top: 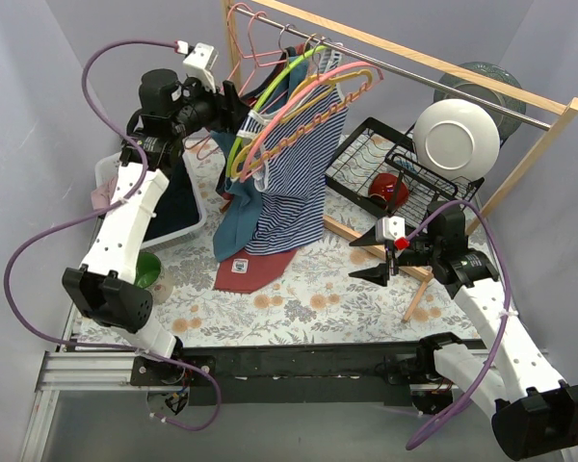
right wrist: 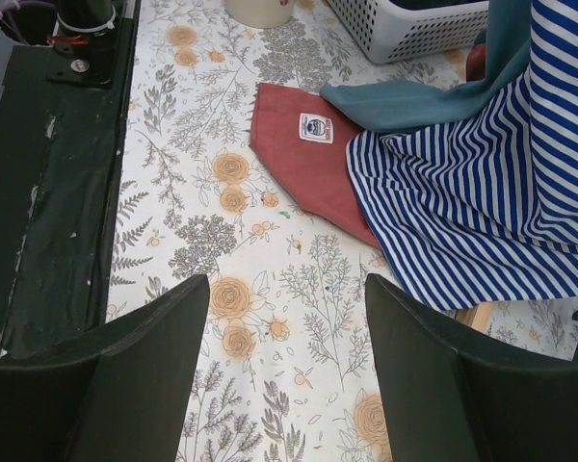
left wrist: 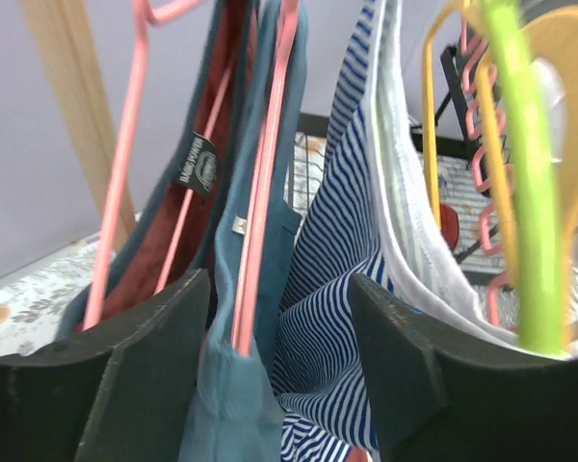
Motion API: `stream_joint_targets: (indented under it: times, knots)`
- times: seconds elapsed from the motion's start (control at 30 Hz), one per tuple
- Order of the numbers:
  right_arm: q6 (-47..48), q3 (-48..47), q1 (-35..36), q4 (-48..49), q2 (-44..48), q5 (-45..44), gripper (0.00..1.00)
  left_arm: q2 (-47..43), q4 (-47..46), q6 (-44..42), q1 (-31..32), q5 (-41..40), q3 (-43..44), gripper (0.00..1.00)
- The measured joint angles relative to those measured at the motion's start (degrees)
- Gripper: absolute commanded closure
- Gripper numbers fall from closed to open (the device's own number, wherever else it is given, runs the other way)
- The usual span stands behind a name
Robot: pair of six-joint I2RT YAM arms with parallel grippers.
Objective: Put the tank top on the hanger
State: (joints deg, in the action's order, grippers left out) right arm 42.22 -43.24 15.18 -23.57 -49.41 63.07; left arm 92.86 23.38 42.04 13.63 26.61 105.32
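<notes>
The teal-blue tank top (top: 233, 229) hangs from the rack, its hem reaching the table. In the left wrist view its strap (left wrist: 233, 385) is draped over a pink hanger arm (left wrist: 260, 192). My left gripper (top: 239, 114) is up at the rack, open, and its jaws (left wrist: 277, 289) stand on either side of that strap, the hanger arm and a fold of the striped top (left wrist: 342, 289). My right gripper (top: 378, 260) is open and empty over the tablecloth (right wrist: 287, 284), to the right of the clothes.
The striped top (top: 294, 183) hangs beside the tank top. A brick-red top (right wrist: 303, 159) lies on the table. Lime-green (top: 255, 114) and yellow (left wrist: 429, 144) hangers share the rod. A dish rack (top: 366, 154) with a plate (top: 456, 140) stands right, a white basket (top: 188, 226) left.
</notes>
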Motion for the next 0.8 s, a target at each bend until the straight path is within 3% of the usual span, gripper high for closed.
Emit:
stream_joint_targets:
  times: [0.1,0.13,0.27,0.5,0.8]
  knots:
    - [0.28,-0.2,-0.2,-0.74,0.04,-0.04,0.26,-3.5,-0.09,0.83,0.0,-2.89,-0.66,0.3]
    - [0.57,-0.52,-0.24,-1.64,0.07,-0.22,0.26,-5.4,-0.07,1.27,0.0,-4.0,-1.16,0.14]
    - [1.64,-3.74,-0.24,-5.38,0.07,-1.97,0.26,-13.68,-1.66,3.08,0.0,-7.82,-3.54,0.02]
    - [-2.36,-14.88,-0.35,-9.66,0.2,-10.16,0.21,-30.82,-4.55,6.43,0.0,-10.93,-13.2,0.02]
    - [-17.14,-26.29,-0.44,-9.86,0.68,-27.5,0.17,-46.31,-1.7,12.0,0.0,-11.02,-26.45,0.02]
